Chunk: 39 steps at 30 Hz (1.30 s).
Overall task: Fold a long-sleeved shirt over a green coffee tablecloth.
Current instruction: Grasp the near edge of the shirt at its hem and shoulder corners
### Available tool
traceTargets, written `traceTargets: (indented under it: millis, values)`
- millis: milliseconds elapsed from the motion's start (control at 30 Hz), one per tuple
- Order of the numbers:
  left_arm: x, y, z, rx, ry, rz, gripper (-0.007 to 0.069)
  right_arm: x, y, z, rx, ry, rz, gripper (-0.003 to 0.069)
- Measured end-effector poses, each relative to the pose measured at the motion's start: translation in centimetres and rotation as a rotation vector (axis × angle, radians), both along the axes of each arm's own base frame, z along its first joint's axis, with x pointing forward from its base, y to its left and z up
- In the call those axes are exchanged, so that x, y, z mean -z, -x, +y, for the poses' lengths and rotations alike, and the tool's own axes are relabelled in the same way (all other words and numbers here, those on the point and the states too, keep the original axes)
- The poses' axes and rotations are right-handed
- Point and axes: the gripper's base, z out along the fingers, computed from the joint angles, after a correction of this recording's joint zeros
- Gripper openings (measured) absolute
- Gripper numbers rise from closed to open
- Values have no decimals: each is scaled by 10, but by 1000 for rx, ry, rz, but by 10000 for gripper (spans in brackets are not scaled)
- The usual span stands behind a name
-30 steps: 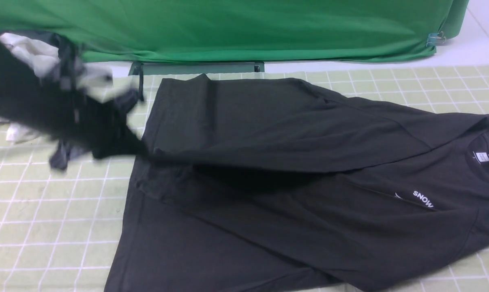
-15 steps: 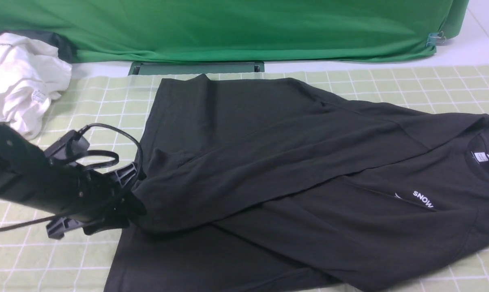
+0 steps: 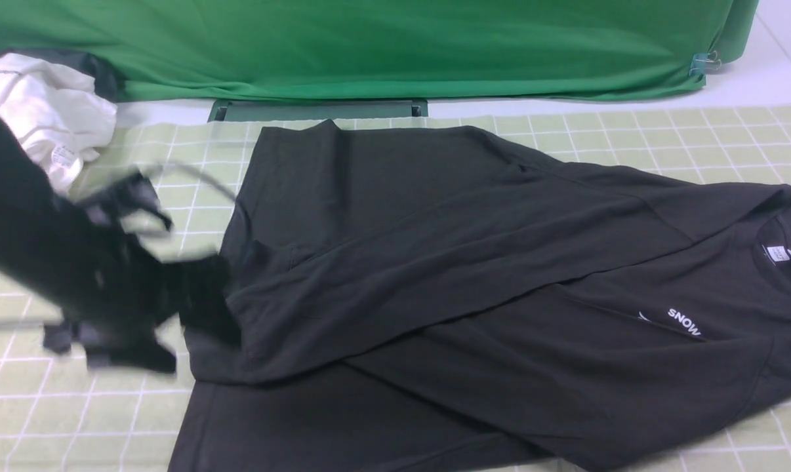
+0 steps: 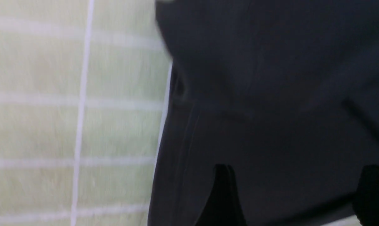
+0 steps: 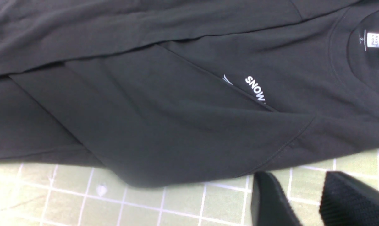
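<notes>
- Nearest to us, the right end effector (image 5: 298,188) is hovering over the pale yellow-green tablecloth with a white square grid (image 5: 177,204). It is just beside the edge of the large black cotton long-sleeved shirt (image 3: 474,275). Its fingers are standing partly apart with only grid cloth showing between them, so it is gripping nothing.
- The shirt is lying flat on the tablecloth with its long axis running across our front. The round collar with its white label (image 3: 779,252) is pointing to our right and the hem to our left. The white "SNOW" lettering (image 3: 684,322) is sitting near the collar end.
- One long black sleeve (image 3: 435,262) is lying folded slantwise over the body, reaching toward the hem end.
- At that left end the left end effector (image 4: 298,175), blurred in the front view, is hanging at the shirt's edge. Its wrist view is showing the fingers spread wide above black fabric, clasping nothing. The shirt is stretching away to its right.
- We are judging the left arm nearer for the hem end and the right arm nearer for the collar end.
- Farthest off, a crumpled white garment (image 3: 48,124) is lying at the far left, and a plain deep green fabric (image 3: 369,46) is hanging behind.
</notes>
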Motion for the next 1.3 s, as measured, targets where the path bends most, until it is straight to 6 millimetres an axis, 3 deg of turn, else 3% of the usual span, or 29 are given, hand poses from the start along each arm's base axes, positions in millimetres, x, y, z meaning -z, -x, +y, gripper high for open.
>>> traceTargets:
  millis: [167,333,700,867,1067,1167,1300]
  values:
    - [32,29,-4,47,-111,96,468,0,0,0,-1,1,5,245]
    - [44,38,3,33,-200,123,437,2,-2,0,-2,2,18,245]
    - [57,51,0,49,-139,65,417,6,-8,1,-5,5,47,245]
    - [56,52,-1,69,-130,65,290,5,-8,1,-3,4,40,245]
    - [53,49,-3,99,-95,73,38,8,-7,4,-50,22,51,245]
    - [43,43,1,96,-89,66,24,20,-7,14,-138,41,94,252]
    - [30,38,9,87,-95,39,24,58,-14,35,-305,100,223,319]
